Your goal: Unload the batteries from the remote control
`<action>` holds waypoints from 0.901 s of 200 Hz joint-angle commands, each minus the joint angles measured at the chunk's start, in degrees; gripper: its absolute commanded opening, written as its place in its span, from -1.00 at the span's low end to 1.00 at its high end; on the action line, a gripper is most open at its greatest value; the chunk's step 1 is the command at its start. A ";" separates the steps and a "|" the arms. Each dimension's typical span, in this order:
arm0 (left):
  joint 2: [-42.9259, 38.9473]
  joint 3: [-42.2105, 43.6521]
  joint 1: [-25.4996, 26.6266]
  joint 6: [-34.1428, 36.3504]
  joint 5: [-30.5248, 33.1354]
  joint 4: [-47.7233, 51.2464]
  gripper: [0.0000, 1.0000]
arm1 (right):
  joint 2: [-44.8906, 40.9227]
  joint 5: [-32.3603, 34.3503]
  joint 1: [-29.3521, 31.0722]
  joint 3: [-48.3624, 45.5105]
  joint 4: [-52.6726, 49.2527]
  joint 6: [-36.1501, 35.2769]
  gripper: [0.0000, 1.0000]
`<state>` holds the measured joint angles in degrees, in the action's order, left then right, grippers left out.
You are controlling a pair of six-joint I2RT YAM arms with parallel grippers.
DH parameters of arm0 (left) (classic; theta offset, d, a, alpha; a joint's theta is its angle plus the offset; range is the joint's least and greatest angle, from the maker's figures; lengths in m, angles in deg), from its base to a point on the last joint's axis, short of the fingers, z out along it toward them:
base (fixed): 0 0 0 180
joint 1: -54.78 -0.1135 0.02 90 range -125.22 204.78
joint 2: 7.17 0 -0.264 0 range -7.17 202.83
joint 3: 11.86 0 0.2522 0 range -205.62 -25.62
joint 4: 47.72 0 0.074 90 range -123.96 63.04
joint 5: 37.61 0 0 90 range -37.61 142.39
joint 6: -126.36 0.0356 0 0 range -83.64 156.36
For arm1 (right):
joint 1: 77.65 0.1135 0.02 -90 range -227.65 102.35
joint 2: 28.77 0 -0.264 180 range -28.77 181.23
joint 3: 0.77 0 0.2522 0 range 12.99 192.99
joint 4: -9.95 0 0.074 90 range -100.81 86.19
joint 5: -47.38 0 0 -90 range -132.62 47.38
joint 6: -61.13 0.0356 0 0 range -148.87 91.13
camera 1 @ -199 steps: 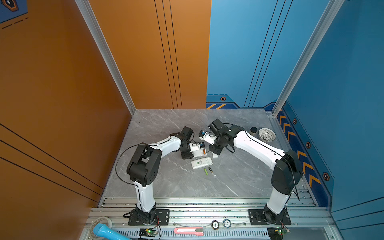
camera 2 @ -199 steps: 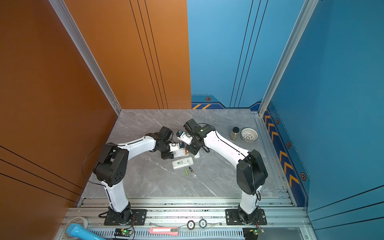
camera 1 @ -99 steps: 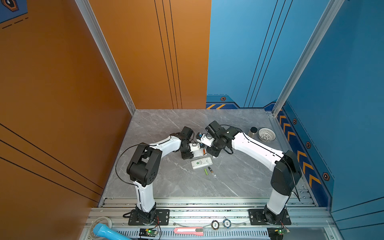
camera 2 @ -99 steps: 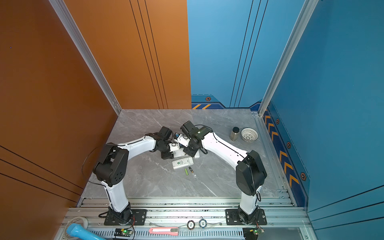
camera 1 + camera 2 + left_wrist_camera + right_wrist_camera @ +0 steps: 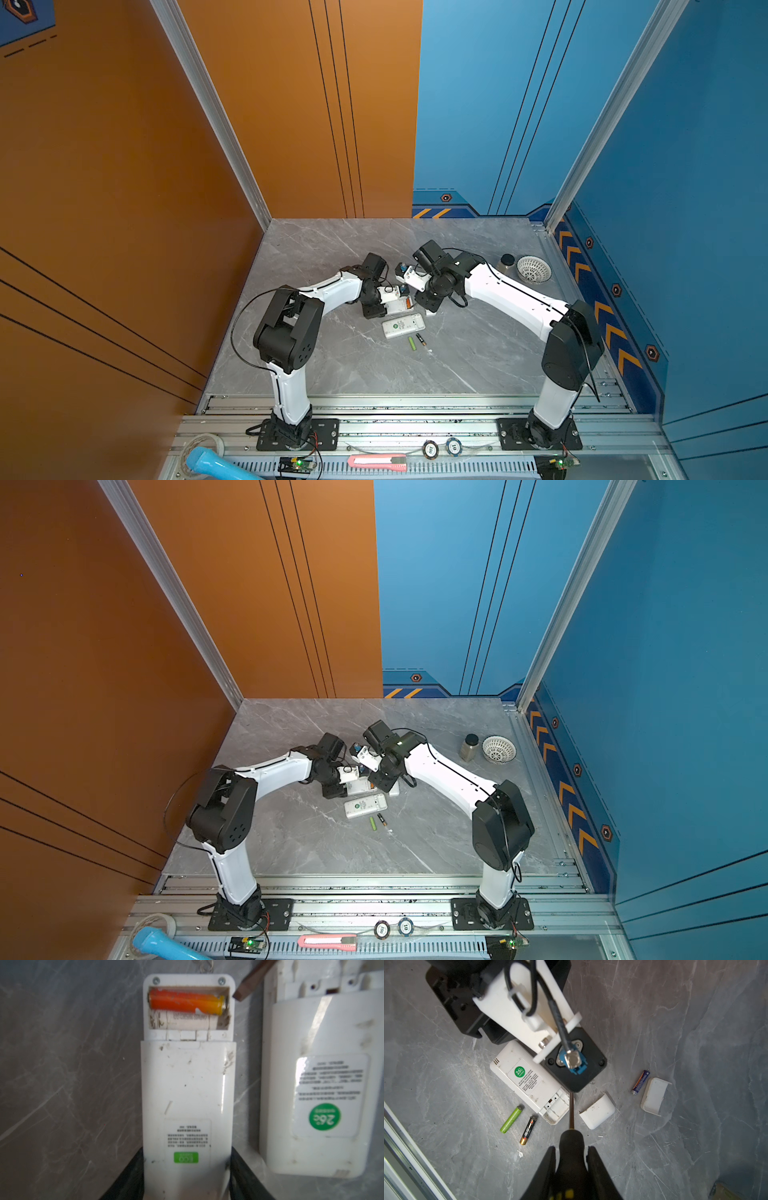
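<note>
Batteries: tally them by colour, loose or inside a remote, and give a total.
Lime green battery: 1
Black battery with gold end: 1
Dark blue battery: 1
Red-orange battery, inside the remote: 1
Total: 4

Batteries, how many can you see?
4: orange one inside the remote; green one and black-gold one together on the table; blue one beside a loose cover. More may be hidden.

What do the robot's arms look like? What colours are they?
The left arm and right arm have smooth white shells and chunky black joints. A thin black cable loops beside the left one. Each stands on a black base plate. The right gripper has black, tapered fingers.
</note>
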<state>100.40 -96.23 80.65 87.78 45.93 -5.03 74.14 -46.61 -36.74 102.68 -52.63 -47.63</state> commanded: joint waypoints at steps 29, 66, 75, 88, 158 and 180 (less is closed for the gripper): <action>-0.36 -1.44 -0.30 -0.71 -0.09 1.22 -1.00 | 1.18 1.36 -0.31 1.15 0.43 2.17 -1.00; -0.22 -1.46 -0.40 -0.74 -0.16 1.24 -1.00 | 2.00 1.49 -0.38 1.34 0.48 2.68 -1.00; -0.13 -1.62 -0.38 -0.88 -0.15 1.23 -1.00 | 2.15 1.44 -0.39 1.38 0.48 2.68 -1.00; -0.21 -1.55 -0.40 -0.88 -0.29 1.23 -1.00 | 2.52 2.15 -0.32 1.54 0.48 2.79 -1.00; -0.29 -1.38 -0.39 -1.05 -0.17 1.24 -1.00 | 1.91 0.19 -2.31 2.42 0.84 4.44 -1.00; -0.27 -1.38 -0.34 -1.05 -0.16 1.22 -1.00 | 2.03 0.09 -2.32 2.07 0.83 4.80 -1.00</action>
<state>100.40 -96.36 80.65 87.39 46.02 -5.03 75.50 -45.97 -38.49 103.40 -52.61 -44.22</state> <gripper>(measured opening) 0.571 0.272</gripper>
